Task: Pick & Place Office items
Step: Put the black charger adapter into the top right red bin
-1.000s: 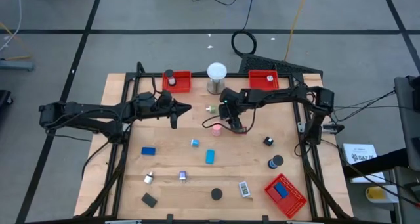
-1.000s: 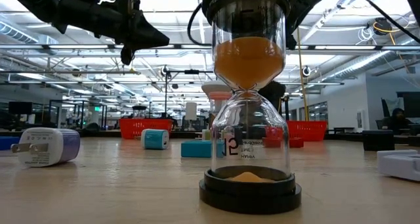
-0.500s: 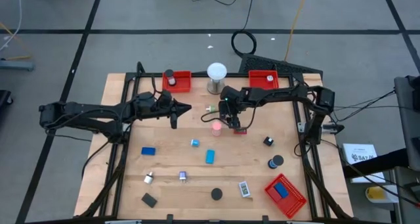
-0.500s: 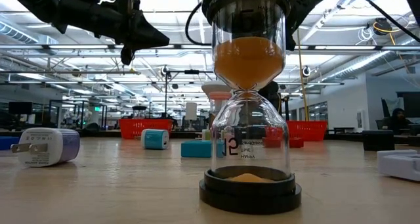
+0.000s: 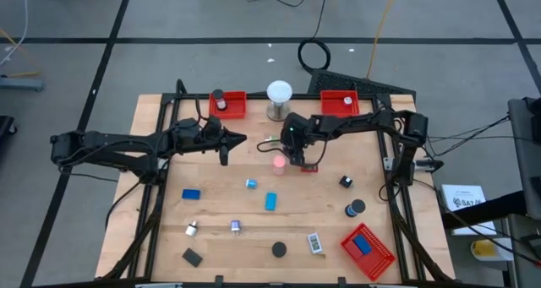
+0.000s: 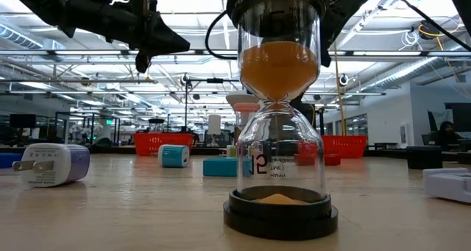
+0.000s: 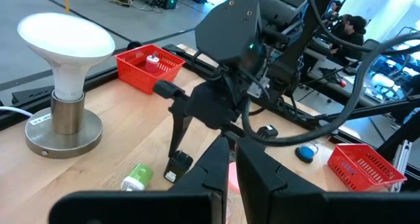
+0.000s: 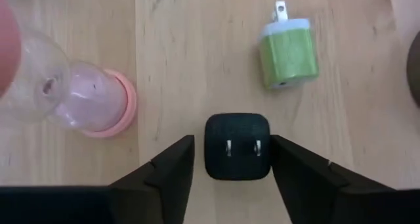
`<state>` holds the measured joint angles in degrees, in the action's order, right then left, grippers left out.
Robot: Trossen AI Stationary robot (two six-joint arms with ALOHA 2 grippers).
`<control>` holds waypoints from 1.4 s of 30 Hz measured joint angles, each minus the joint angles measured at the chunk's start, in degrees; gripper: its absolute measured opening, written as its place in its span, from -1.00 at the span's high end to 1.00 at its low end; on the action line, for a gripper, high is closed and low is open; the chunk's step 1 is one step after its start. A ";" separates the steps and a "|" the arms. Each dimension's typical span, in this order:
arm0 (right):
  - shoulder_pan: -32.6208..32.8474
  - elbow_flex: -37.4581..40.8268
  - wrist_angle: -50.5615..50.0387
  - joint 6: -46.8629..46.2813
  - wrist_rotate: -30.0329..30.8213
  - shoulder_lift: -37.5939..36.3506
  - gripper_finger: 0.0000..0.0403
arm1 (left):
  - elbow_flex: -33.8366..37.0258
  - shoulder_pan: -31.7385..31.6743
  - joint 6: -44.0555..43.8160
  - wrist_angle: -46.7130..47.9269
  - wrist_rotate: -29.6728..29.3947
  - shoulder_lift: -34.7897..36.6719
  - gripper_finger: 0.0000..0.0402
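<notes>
Jaws of the right gripper point(image 8: 226, 161) stood apart, straddling a black charger point(image 8: 237, 146) lying on the worktop point(image 5: 211, 195) just in front of the white lamp point(image 5: 279, 92), nothing yet gripped. Pick step, probably; next they'd need to close squarely. Both wrist views showed that charger. The left gripper point(image 5: 226, 142) waited shut beside the lamp.

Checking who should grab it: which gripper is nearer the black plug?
Right. The right gripper straddles the black plug, fingers either side; the left gripper hovers well away.
</notes>
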<state>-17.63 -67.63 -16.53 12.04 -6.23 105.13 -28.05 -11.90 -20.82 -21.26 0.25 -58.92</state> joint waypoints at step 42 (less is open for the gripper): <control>0.48 2.81 7.48 -17.35 0.24 -0.12 0.30 | 0.00 0.00 0.00 0.02 0.04 -0.01 0.86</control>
<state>-17.15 -64.82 -9.05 -5.31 -5.99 105.01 -28.05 -11.90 -20.82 -21.23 0.30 -58.92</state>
